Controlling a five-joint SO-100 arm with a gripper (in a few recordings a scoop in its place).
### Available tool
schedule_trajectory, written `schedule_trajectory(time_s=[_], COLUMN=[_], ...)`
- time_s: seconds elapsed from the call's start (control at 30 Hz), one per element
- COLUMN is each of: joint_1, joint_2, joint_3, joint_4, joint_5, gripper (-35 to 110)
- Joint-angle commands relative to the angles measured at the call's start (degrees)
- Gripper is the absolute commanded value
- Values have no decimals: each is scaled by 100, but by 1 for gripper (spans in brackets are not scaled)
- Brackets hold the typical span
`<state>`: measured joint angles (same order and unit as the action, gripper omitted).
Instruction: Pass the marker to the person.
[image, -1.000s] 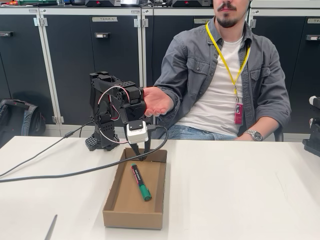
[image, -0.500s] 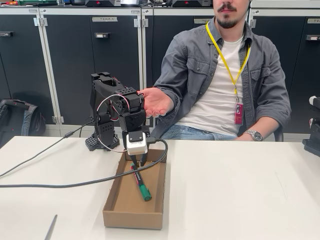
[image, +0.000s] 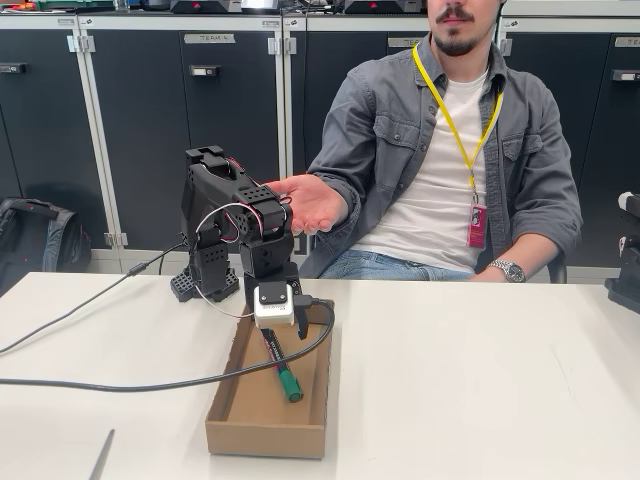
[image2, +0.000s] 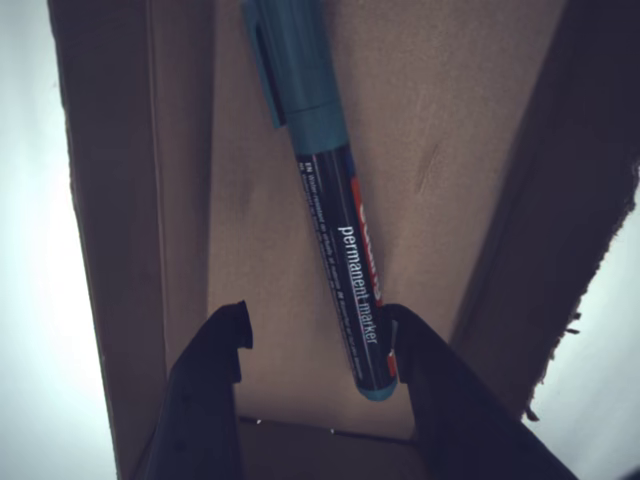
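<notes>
Cardboard walls rise on both sides of me — I am down inside the shallow brown box, low over its floor at the far end. From my wrist view the marker lies flat on the box floor, running from its green cap at the top of the picture down to its blunt tail between my two black fingers. My gripper is spread wide, wider than the barrel. The barrel's tail end sits just beside my right-hand finger in that view, possibly touching it; the other finger stands apart from it, with bare cardboard between. I am not holding the marker.

In the fixed view my gripper points downward into the box behind the white block on my wrist, and the marker slants toward the near right of the box, green cap nearest the camera. A black cable crosses the white table and loops up to me.

Behind the table sits the person in a grey shirt with a yellow lanyard — one open hand held out palm up, above and behind my arm.
</notes>
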<state>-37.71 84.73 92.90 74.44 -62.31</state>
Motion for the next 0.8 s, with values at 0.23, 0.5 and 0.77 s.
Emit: schedule_trajectory(time_s=[0.23, 0.5, 0.77], joint_1=[325, 554, 703], joint_2=[-457, -765, -896], joint_3=[-545, -650, -571], joint_4=[211, 132, 167], joint_5=[-9, -53, 0], gripper=[30, 30, 30])
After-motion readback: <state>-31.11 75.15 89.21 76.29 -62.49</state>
